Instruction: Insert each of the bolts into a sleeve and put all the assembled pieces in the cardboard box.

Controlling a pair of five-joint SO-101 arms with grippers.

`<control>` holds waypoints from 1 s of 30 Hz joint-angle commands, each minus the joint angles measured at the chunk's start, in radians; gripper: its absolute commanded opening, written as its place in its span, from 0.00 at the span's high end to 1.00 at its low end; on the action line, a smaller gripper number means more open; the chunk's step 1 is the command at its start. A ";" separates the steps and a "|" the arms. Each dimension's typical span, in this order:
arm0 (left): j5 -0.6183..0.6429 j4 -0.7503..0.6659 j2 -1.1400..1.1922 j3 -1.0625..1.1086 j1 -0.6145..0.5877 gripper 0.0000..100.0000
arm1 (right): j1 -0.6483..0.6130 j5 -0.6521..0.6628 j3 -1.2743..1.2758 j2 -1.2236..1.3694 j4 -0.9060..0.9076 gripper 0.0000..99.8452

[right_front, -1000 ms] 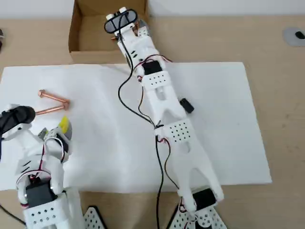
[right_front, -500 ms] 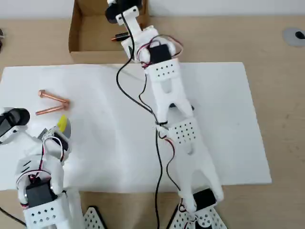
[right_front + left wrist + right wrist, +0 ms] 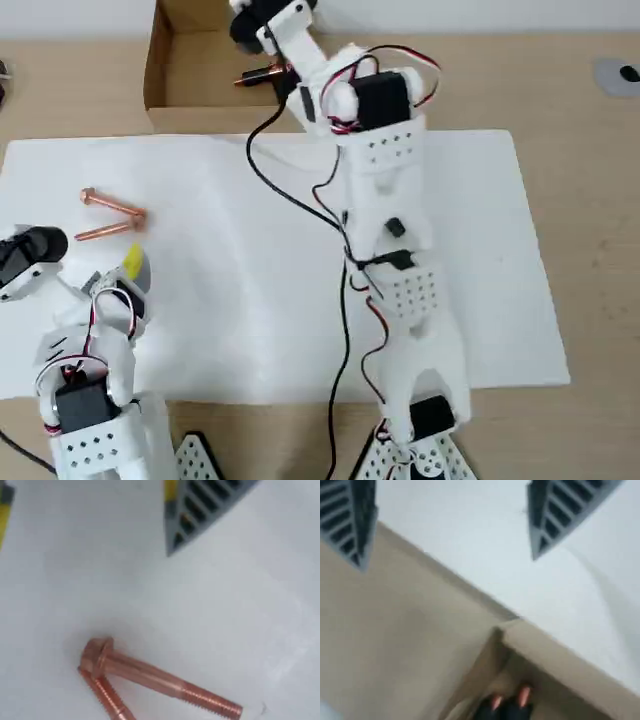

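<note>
Two bare copper bolts [image 3: 112, 207] lie in a V on the white paper, also close up in the left wrist view [image 3: 160, 680]. My left gripper [image 3: 85, 535] hovers open just short of them, at the paper's left side [image 3: 128, 265]. The cardboard box [image 3: 155, 70] stands at the table's back edge. A bolt in a black sleeve [image 3: 262, 74] lies inside it near the front wall. In the right wrist view, copper ends in black sleeves [image 3: 507, 705] show inside the box [image 3: 555, 650]. My right gripper [image 3: 450, 545] is open above the box, holding nothing.
The white paper [image 3: 230, 300] covers most of the wooden table. The right arm [image 3: 385, 200] stretches diagonally across its middle with loose cables alongside. A grey disc [image 3: 615, 75] sits at the far right edge.
The right arm's wrist has risen and swung right above the box, uncovering the sleeved bolt lying inside. The left arm has barely shifted.
</note>
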 commanded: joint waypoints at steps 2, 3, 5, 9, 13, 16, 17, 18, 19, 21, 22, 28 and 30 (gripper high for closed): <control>-0.021 0.006 0.001 0.018 -0.012 0.77 | 0.042 0.014 0.183 -0.163 0.017 0.75; -0.038 0.014 0.001 0.025 -0.012 0.77 | 0.051 0.014 0.262 -0.186 0.017 0.75; -0.089 0.029 0.001 0.037 -0.018 0.77 | 0.082 0.015 0.432 -0.226 0.015 0.75; -0.180 0.078 -0.001 0.049 -0.021 0.83 | 0.166 0.017 0.708 -0.285 0.014 0.75; -0.210 0.081 -0.007 0.049 -0.023 0.87 | 0.242 0.025 0.862 -0.300 0.000 0.75; -0.178 0.083 -0.002 0.049 -0.061 0.84 | 0.291 0.069 0.928 -0.298 0.000 0.75; -0.157 0.081 -0.001 0.049 -0.095 0.84 | 0.308 0.081 0.954 -0.298 0.000 0.75; -0.146 0.083 -0.001 0.049 -0.130 0.83 | 0.328 0.095 0.983 -0.300 0.000 0.75; -0.149 0.081 -0.001 0.049 -0.169 0.82 | 0.348 0.110 1.007 -0.302 0.000 0.75; -0.175 0.080 -0.001 0.044 -0.239 0.82 | 0.390 0.141 1.052 -0.302 0.002 0.75; -0.189 0.087 -0.001 0.046 -0.264 0.82 | 0.412 0.155 1.072 -0.302 0.002 0.75; -0.203 0.126 -0.001 0.066 -0.287 0.82 | 0.467 0.192 1.204 -0.318 0.008 0.75; -0.203 0.127 -0.001 0.063 -0.287 0.82 | 0.472 0.193 1.299 -0.364 0.002 0.75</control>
